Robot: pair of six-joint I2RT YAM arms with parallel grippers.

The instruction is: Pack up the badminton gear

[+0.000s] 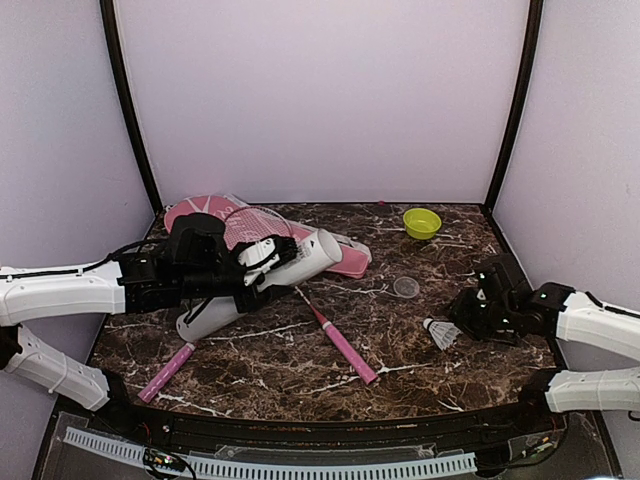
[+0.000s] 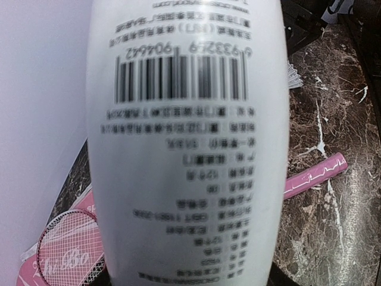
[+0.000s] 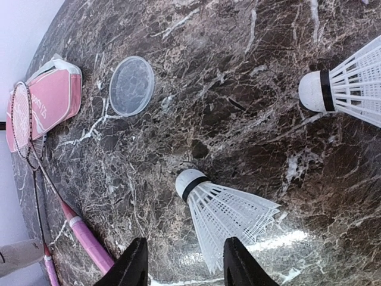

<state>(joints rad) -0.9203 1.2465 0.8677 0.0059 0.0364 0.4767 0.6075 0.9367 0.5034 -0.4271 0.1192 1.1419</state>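
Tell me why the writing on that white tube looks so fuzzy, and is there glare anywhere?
Left wrist view: the white tube sits so close to the lens that most of its print blurs and its sides bulge. Right wrist view: sharp, with a bright glare streak on the marble table beside the nearer shuttlecock. Top external view: evenly lit.

There are two thin rackets with pink handles [image 1: 347, 352] [image 1: 165, 372] and two small white plastic shuttlecocks [image 3: 223, 217] [image 3: 348, 86]. There is one tall white tube [image 1: 315, 255], one long pink racket cover [image 3: 50, 98], one lime-green bowl [image 1: 422, 222] and one clear round plastic lid [image 3: 131, 85].
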